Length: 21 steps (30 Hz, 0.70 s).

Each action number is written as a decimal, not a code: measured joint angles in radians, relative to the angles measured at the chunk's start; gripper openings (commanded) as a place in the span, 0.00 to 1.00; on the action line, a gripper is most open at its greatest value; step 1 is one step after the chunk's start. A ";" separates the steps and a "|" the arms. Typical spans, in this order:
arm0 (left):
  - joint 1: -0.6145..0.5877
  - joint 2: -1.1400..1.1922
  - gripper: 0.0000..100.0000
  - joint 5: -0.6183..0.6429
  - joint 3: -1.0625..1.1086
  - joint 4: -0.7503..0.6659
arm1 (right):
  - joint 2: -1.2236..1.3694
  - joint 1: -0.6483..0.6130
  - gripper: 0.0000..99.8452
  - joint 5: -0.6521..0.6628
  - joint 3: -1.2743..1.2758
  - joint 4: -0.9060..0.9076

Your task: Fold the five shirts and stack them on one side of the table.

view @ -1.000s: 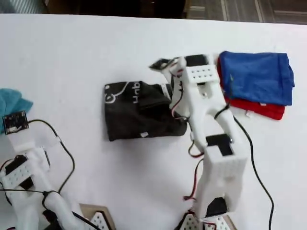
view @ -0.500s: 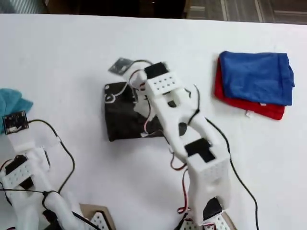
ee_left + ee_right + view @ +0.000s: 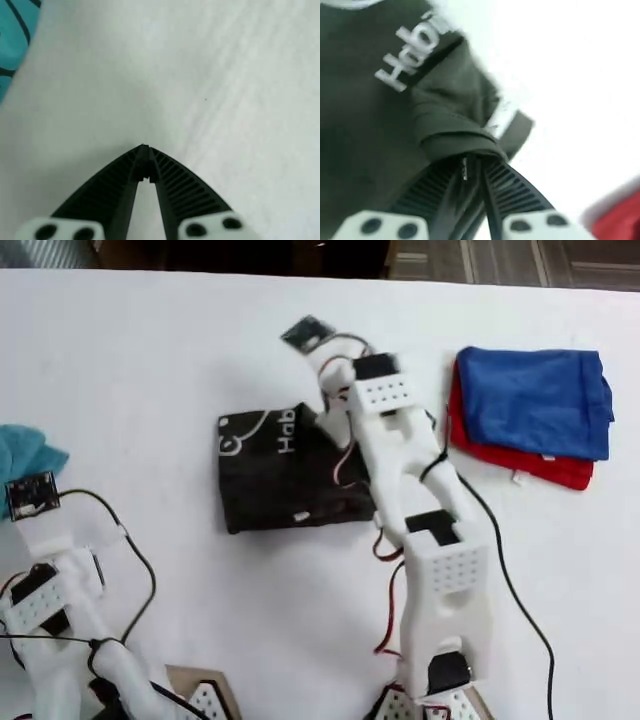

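A black shirt [image 3: 280,480] with white lettering lies partly folded at the table's middle. My right gripper [image 3: 468,169] is shut on a bunched fold of the black shirt [image 3: 445,135] at its right edge, under the right arm [image 3: 385,410] in the high view. A folded blue shirt [image 3: 535,400] rests on a folded red shirt [image 3: 545,468] at the right side. A teal shirt [image 3: 25,452] lies at the left edge. My left gripper [image 3: 144,165] is shut and holds nothing, low over bare table beside the teal shirt [image 3: 15,35].
The left arm [image 3: 50,590] stands at the near left with its cable looping over the table [image 3: 150,360]. A corner of the red shirt [image 3: 620,215] shows close to my right gripper. Open white surface stretches across the far side and the near middle.
The right arm swung left over the black shirt, then came back to its right edge, and more of the white lettering now shows. The left arm has not moved.
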 measured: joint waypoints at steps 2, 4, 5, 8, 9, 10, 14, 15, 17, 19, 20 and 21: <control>0.000 0.000 0.03 0.000 0.000 0.000 | 0.000 0.015 0.02 0.000 0.000 -0.035; 0.000 0.000 0.03 0.000 0.000 0.000 | 0.002 0.029 0.02 0.000 0.000 -0.071; 0.000 0.000 0.03 0.000 0.000 0.000 | 0.002 0.035 0.02 0.000 0.000 -0.084; 0.000 0.000 0.03 0.000 0.000 0.000 | 0.002 0.040 0.02 -0.002 0.000 -0.107; 0.000 0.000 0.03 0.000 0.000 0.000 | 0.002 0.040 0.02 -0.002 0.000 -0.109; 0.000 0.000 0.03 0.000 0.000 0.000 | 0.002 0.040 0.02 -0.006 0.000 -0.110; 0.000 0.000 0.03 0.000 0.000 0.000 | -0.002 0.037 0.02 -0.132 0.000 -0.109; 0.000 0.000 0.03 0.000 0.000 0.000 | -0.008 0.037 0.02 -0.170 0.000 -0.100; 0.000 0.000 0.03 0.000 0.000 0.000 | -0.035 0.025 0.02 -0.216 0.000 -0.084; 0.000 0.000 0.03 0.000 0.000 0.000 | -0.072 -0.008 0.02 -0.232 0.000 -0.080; 0.000 0.000 0.03 0.000 0.000 0.000 | -0.086 -0.025 0.02 -0.236 0.000 -0.080; 0.000 0.000 0.03 0.000 0.000 0.000 | -0.098 -0.043 0.02 -0.238 0.000 -0.080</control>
